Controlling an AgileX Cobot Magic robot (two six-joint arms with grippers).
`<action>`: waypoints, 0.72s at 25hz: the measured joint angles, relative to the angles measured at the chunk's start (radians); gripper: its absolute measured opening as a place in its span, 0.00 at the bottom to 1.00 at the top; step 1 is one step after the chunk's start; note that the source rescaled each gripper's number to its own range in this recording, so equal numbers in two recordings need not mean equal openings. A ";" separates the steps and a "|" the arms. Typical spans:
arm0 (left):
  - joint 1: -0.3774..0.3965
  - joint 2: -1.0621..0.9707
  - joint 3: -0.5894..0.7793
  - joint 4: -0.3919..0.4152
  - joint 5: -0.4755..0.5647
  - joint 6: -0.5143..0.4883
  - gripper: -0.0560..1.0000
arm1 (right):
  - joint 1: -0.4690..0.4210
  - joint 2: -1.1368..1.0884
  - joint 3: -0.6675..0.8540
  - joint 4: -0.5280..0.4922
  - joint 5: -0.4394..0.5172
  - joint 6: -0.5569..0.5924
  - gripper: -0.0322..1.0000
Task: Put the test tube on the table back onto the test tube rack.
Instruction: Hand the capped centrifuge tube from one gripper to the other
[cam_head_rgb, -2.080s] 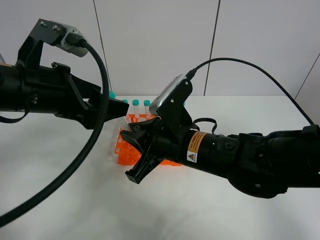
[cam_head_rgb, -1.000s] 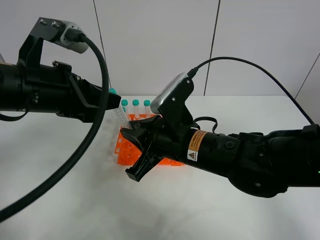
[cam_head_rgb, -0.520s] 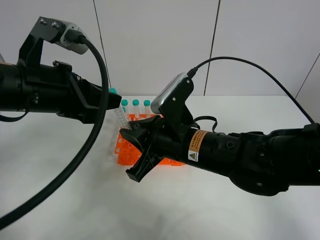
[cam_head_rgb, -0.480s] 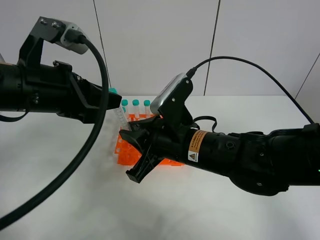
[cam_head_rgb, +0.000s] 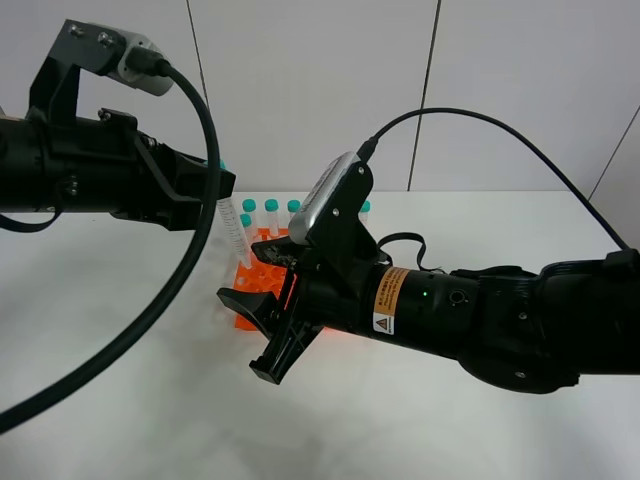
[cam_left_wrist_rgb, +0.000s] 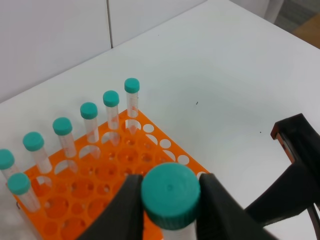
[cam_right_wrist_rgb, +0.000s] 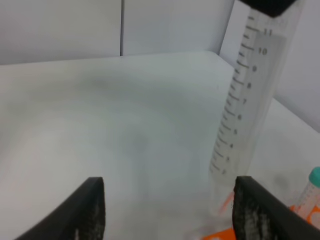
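Note:
My left gripper (cam_head_rgb: 222, 186) is shut on the teal cap of the test tube (cam_head_rgb: 233, 228). The tube hangs nearly upright just above the left part of the orange test tube rack (cam_head_rgb: 252, 280). In the left wrist view the cap (cam_left_wrist_rgb: 171, 194) sits between the two black fingers (cam_left_wrist_rgb: 125, 210) over the rack's holes (cam_left_wrist_rgb: 102, 182). My right gripper (cam_head_rgb: 256, 335) is open and empty, well above the table (cam_head_rgb: 120, 400) at the rack's front left. In the right wrist view the clear graduated tube (cam_right_wrist_rgb: 244, 105) hangs ahead of the open gripper (cam_right_wrist_rgb: 170, 212).
Several teal-capped tubes (cam_left_wrist_rgb: 89, 111) stand in the rack's back row, one more (cam_left_wrist_rgb: 21, 184) in the row in front. The right arm's body (cam_head_rgb: 470, 315) lies across the rack's right side. A white panelled wall (cam_head_rgb: 320, 80) stands behind the table.
The left arm has risen a little and the tube now hangs more upright. The right gripper has opened in front of the rack.

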 joint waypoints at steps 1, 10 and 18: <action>0.000 0.000 0.000 0.000 0.000 0.001 0.06 | 0.000 0.000 0.000 0.002 0.005 0.000 0.65; 0.000 0.000 0.000 0.000 0.000 0.001 0.06 | -0.009 0.000 0.000 0.014 0.126 -0.009 0.77; 0.000 0.000 0.000 0.000 0.000 0.001 0.06 | -0.011 0.000 0.000 0.064 0.168 -0.009 1.00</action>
